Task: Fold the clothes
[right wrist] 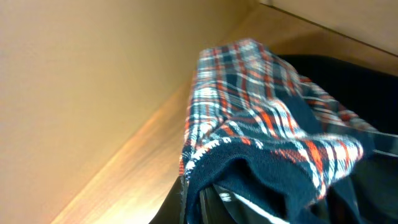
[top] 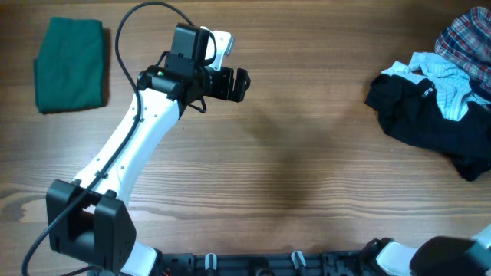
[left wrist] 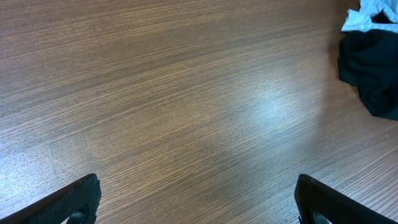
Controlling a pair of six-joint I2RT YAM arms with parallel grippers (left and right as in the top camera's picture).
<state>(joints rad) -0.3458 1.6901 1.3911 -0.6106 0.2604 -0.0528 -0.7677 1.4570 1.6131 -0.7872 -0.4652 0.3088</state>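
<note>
The dark green garment point(top: 70, 65) lies folded at the far left of the table. My left gripper point(top: 239, 84) hovers over bare wood near the middle, open wide and empty; the left wrist view shows its gripper point(left wrist: 198, 200) with nothing between the fingertips. At the right, the other clothes lie in a heap: a black garment point(top: 430, 123) point(left wrist: 370, 68), a small light blue piece point(top: 441, 80) point(left wrist: 367, 15) and the plaid shirt point(top: 469, 38). In the right wrist view the plaid shirt point(right wrist: 261, 118) is right of centre, its navy edge bunched over my right gripper point(right wrist: 211, 202), which is shut on it.
The clothes heap runs past the right edge of the overhead view. Part of the right arm's base point(top: 437, 257) shows at the bottom right. The left arm point(top: 130, 153) slants from the front left toward the middle.
</note>
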